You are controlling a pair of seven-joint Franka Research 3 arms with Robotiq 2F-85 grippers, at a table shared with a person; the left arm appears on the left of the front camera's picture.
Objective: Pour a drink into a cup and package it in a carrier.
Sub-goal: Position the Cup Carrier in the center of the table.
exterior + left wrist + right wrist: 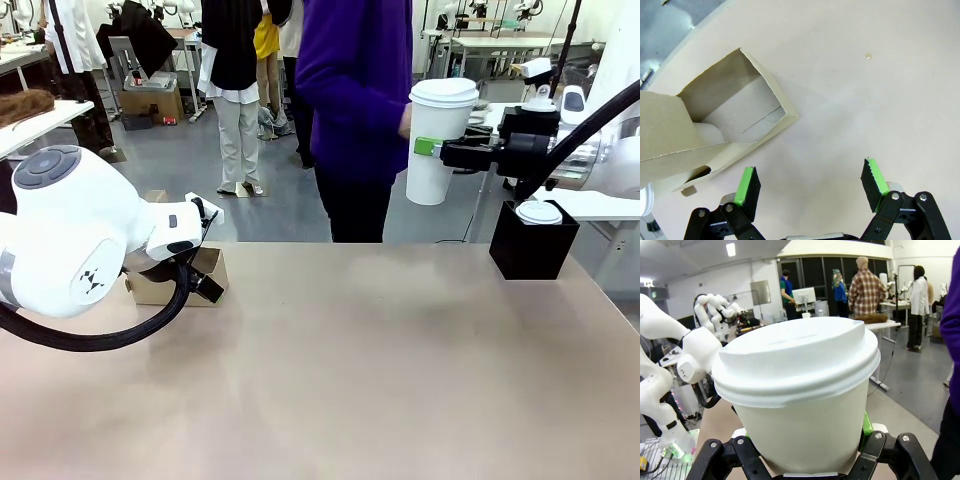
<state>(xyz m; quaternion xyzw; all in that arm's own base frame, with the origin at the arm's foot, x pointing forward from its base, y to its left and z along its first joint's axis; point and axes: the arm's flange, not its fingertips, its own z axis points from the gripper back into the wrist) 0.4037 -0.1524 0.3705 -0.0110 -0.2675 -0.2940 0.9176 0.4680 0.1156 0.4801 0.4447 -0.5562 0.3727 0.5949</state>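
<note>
Hangs the left gripper (810,175), jaws wide apart and empty, just beside the brown cardboard carrier (735,107) at the table's left. Farther right, clamps the right gripper (432,150) on the tall white lidded cup (440,130), upright in the air near a person in purple, left of the black box (533,250). Likely risks squeezing or tilting the paper cup on the long carry to the carrier, popping the lid and spilling; no brand or writing readable.

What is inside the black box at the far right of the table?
A small white lidded cup stands in the black box; its domed lid shows at the open top. The box's walls hide the cup's body and anything beneath it.
</note>
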